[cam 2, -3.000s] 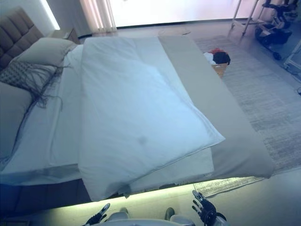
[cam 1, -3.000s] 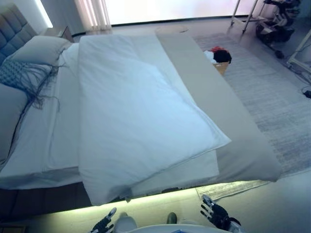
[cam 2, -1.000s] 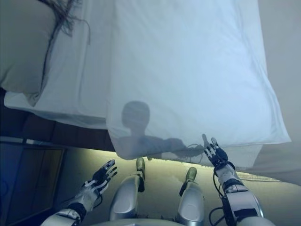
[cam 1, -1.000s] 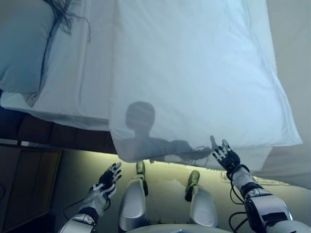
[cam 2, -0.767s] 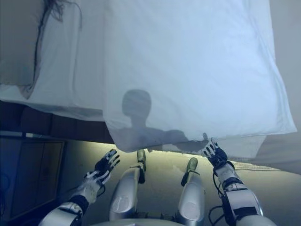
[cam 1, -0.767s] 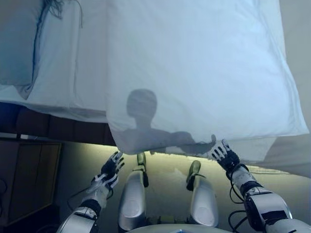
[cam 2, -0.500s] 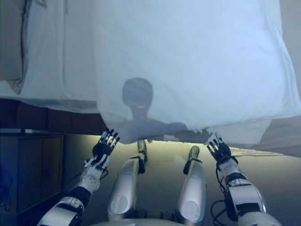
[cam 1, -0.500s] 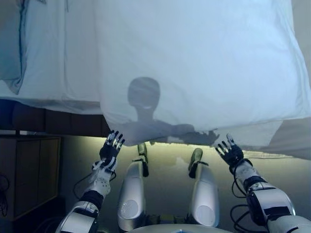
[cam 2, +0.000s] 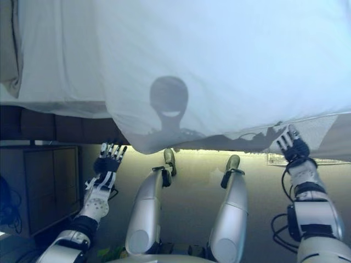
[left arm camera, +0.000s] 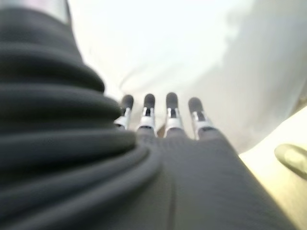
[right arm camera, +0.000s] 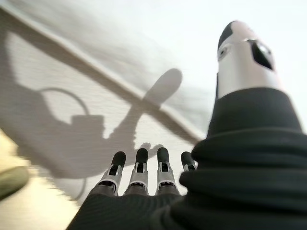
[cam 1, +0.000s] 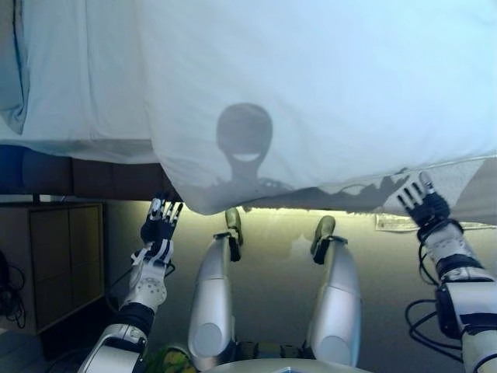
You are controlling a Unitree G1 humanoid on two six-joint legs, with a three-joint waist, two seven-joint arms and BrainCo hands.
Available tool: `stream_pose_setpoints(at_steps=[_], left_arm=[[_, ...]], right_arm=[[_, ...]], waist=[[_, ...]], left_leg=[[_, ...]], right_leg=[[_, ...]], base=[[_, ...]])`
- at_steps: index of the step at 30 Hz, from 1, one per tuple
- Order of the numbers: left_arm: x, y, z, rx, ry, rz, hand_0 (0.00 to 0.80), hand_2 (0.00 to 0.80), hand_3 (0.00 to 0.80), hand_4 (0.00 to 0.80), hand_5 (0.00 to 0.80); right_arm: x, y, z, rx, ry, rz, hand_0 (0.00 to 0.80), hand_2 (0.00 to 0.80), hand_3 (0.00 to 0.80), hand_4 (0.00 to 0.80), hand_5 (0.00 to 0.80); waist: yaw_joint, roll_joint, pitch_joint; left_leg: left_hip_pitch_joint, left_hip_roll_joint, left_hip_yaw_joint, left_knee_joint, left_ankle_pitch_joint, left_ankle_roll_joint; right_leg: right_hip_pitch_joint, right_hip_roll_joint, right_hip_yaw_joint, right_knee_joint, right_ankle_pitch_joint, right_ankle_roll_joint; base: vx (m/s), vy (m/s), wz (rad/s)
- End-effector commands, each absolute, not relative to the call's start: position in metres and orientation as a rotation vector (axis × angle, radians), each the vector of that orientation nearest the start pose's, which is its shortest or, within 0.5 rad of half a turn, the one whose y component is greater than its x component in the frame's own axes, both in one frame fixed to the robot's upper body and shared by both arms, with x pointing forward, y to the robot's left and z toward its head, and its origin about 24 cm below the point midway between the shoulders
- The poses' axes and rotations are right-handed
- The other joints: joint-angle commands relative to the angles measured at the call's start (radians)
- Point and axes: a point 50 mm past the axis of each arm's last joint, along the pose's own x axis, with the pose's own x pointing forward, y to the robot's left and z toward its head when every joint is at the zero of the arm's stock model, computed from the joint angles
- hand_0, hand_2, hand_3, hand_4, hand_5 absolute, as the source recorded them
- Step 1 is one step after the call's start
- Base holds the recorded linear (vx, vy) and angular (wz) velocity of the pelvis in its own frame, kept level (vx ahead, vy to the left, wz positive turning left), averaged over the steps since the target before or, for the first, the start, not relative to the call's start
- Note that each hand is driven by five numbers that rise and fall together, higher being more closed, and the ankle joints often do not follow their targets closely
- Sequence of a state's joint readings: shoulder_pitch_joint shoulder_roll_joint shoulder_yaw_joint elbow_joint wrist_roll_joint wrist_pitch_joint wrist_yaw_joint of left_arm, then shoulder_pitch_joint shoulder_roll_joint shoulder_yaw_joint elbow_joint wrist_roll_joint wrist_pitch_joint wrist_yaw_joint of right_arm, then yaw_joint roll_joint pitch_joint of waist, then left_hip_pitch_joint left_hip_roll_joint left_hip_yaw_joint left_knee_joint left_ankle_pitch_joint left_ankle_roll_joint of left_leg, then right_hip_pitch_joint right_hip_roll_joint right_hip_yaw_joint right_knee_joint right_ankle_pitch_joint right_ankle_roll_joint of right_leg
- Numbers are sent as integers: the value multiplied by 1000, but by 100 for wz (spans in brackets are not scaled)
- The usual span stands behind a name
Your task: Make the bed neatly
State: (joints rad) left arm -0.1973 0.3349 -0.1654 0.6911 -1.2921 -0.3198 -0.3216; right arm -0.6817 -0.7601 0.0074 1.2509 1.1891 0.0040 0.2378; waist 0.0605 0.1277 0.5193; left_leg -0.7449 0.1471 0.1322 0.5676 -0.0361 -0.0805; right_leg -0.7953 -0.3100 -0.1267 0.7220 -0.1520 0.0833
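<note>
A white duvet [cam 1: 311, 85] lies across the bed and hangs over its near edge. A white sheet [cam 1: 78, 78] shows under it on the left. My left hand [cam 1: 159, 229] is open, fingers straight, just below the duvet's near left corner, not holding it. It also shows in the left wrist view [left arm camera: 158, 115]. My right hand [cam 1: 425, 206] is open, fingers spread, at the duvet's near edge on the right, by the beige mattress side [cam 1: 474, 194]. In the right wrist view its fingers [right arm camera: 139, 167] point at the cloth without gripping.
A pillow's edge [cam 1: 9, 78] shows at the far left. A dark bed frame [cam 1: 70, 177] runs under the sheet. A wooden bedside cabinet [cam 1: 54, 264] stands on the left. A rug's edge [cam 1: 396, 224] lies on the lit floor to the right.
The camera has tilted down and closer to the bed's edge. My left hand has moved level towards the duvet's corner. My right hand has moved out to the right along the edge.
</note>
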Motion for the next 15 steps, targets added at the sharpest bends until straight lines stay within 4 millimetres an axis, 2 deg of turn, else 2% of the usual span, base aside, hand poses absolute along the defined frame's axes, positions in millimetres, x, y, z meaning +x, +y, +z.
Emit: stream_pose_setpoints(at_steps=[1,4,8,11,15], left_arm=[[251,253,-19,-813,-44,151,0,0,0,0,0],[246,258,-18,-810,-49,145,0,0,0,0,0],[240,262,-19,-805,-45,144,0,0,0,0,0],[235,267,-21,-802,-35,143,0,0,0,0,0],[229,269,-26,-794,-9,142,0,0,0,0,0]], right_arm=[[313,-399,124,522,-47,-411,0,0,0,0,0],[316,-406,152,479,-89,-384,0,0,0,0,0],[317,-411,178,457,-140,-349,0,0,0,0,0],[318,-412,194,428,-177,-320,0,0,0,0,0],[322,-409,202,419,-189,-296,0,0,0,0,0]], waist=[[16,4,1],[31,4,1],[48,-1,1],[58,-4,1],[63,-10,0]], left_leg=[[-15,-3,-67,131,-167,4],[-33,-5,-76,131,-158,10],[-42,-5,-89,130,-145,14],[-39,-5,-93,129,-137,16],[-24,-2,-95,125,-132,13]], right_leg=[[-9,-26,0,-15,37,30],[-26,-27,-7,5,30,21],[-31,-30,-18,25,23,14],[-27,-32,-25,33,20,10],[-10,-33,-33,37,20,7]], base=[[-4,6,-3],[-6,-12,5],[-2,-47,9],[-7,-33,5],[-3,-8,0]])
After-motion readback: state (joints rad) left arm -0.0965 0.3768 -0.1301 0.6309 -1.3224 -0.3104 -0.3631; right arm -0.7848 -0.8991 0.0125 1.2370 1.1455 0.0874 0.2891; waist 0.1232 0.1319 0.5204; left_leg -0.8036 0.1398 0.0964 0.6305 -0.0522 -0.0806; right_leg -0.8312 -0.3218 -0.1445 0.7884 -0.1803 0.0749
